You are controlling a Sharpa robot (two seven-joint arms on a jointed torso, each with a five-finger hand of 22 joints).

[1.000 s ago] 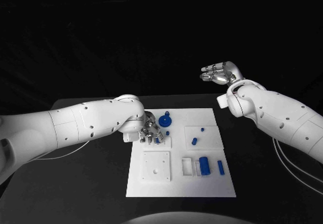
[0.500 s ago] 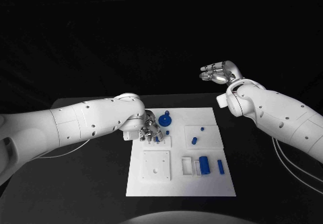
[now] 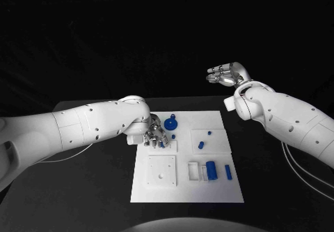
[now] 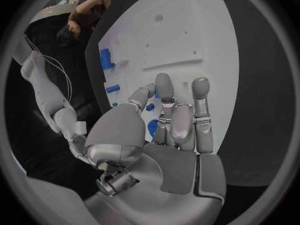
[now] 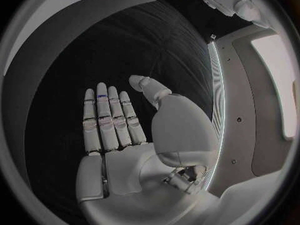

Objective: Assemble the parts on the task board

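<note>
The white task board (image 3: 187,193) lies mid-table. My left hand (image 3: 153,137) hangs over its back left part, fingers pointing down. A small blue part (image 3: 162,143) sits between its thumb and a finger; the left wrist view shows a blue sliver there (image 4: 156,92) beside the left hand (image 4: 178,135). A round blue part with a peg (image 3: 172,124) lies just right of that hand. Two small blue pieces (image 3: 200,144) lie on a raised square. A blue cylinder (image 3: 211,170) and a blue bar (image 3: 228,172) lie at the right. My right hand (image 3: 224,75) is raised far behind the board, flat and empty (image 5: 119,130).
A raised white square plate with holes (image 3: 162,171) sits on the board's front left, and a small white frame (image 3: 193,171) stands beside the cylinder. Black table (image 3: 83,193) surrounds the board. Cables (image 3: 299,169) trail from the right arm.
The left hand's fingers have shifted very slightly over the small blue part. The right arm has stayed where it was.
</note>
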